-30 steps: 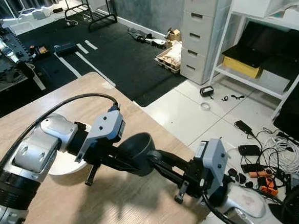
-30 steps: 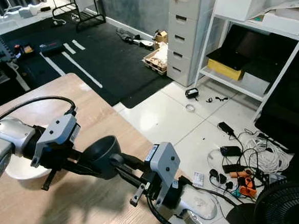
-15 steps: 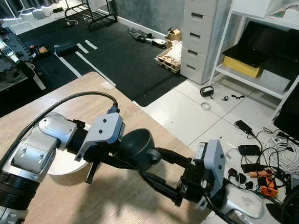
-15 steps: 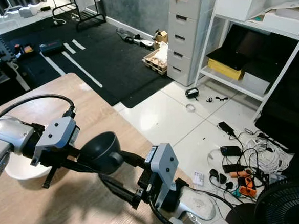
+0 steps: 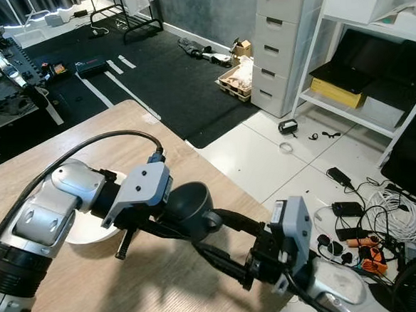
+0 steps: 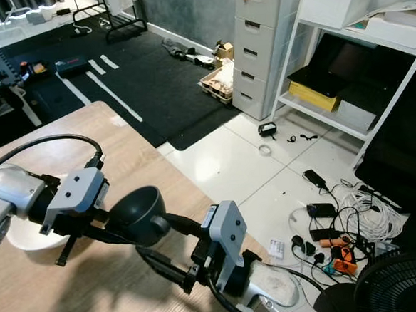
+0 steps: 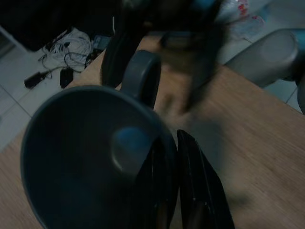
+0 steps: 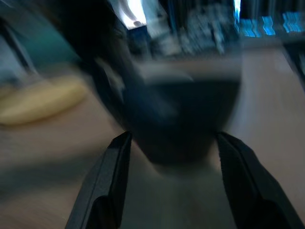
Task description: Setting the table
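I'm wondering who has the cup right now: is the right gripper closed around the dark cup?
No. The right gripper has its fingers spread apart, while the left gripper pinches the dark cup at its rim.

1 mug [image 5: 189,211], perhaps 1 plate [image 5: 85,231]

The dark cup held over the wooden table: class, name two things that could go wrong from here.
1. The left end effector pinches only the cup's rim wall, so it might slip or tilt.
2. The open right end effector sits close under the cup and could knock it near the table edge.
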You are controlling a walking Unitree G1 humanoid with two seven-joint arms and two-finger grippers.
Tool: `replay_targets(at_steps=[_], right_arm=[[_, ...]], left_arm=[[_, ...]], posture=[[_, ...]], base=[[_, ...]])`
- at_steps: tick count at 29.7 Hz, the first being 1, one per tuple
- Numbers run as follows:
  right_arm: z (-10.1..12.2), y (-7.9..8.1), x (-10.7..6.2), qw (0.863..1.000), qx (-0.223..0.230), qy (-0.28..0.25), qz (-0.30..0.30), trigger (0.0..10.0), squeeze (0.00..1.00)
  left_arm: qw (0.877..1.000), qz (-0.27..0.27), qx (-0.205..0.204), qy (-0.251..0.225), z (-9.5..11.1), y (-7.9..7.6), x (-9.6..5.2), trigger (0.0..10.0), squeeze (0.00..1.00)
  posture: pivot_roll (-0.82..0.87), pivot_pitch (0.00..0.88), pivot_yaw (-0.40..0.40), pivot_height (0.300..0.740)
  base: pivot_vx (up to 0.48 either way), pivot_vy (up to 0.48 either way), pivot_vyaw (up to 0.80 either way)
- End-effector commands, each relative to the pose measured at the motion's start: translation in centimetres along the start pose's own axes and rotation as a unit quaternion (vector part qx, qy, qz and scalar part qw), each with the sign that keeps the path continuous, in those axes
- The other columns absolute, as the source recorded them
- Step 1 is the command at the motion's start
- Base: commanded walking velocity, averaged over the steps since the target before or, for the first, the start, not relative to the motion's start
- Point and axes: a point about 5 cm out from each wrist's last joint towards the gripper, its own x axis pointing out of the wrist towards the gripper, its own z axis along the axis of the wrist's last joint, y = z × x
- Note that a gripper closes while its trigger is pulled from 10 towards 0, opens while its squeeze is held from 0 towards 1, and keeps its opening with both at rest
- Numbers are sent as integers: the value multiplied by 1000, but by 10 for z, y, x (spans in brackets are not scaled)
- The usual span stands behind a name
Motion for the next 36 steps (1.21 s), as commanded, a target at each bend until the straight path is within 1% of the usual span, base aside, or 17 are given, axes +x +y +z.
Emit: replay_targets(at_steps=[1,7,13,17,21,27,29,30,31,32,34,35,36], right_arm=[[-21,14,7,998,34,47,31,10000,0],[-27,16,1,996,45,65,46,10000,0],[-25,15,2,996,50,58,44,10000,0],[-23,9,1,997,48,52,28,10000,0],[-16,-8,-8,998,41,43,-6,10000,0],[-16,-8,-8,998,41,43,-6,10000,0],[-8,-15,-11,999,36,31,-17,10000,0],[-8,-15,-11,999,36,31,-17,10000,0],[-4,-16,-11,999,33,22,-16,10000,0],[-4,-16,-11,999,33,22,-16,10000,0],[5,-13,-8,1000,28,8,-6,10000,0],[8,-11,-7,1000,25,5,0,10000,0],[9,-9,-9,1000,20,7,6,10000,0]], left_arm=[[994,-61,81,-49,27,-7,17,10000,0],[993,-69,91,-39,24,-13,17,10000,0],[993,-70,89,-33,20,-15,18,10000,0],[993,-74,85,-19,15,-18,15,10000,0],[995,-75,71,14,2,-25,5,10000,0],[995,-75,71,14,2,-25,5,10000,0],[996,-61,61,34,-7,-26,-1,10000,0],[996,-61,61,34,-7,-26,-1,10000,0],[996,-55,58,40,-11,-25,-3,10000,0],[996,-55,58,40,-11,-25,-3,10000,0],[996,-48,54,46,-14,-23,-4,10000,0],[996,-48,53,51,-15,-23,-6,10000,0],[996,-45,51,59,-15,-22,-12,10000,0]], posture=[[113,178,191,740],[113,175,190,740],[111,173,191,740],[113,173,192,740],[114,176,193,740],[114,176,193,740],[127,181,188,740],[127,181,188,740],[123,182,188,740],[123,182,188,740],[120,182,189,740],[116,183,194,740],[118,183,197,740]], base=[[0,0,0],[0,0,0],[0,0,0],[0,0,0],[0,0,0],[0,0,0],[0,0,0],[0,0,0],[0,0,0],[0,0,0],[0,0,0],[0,0,0],[0,0,0]])
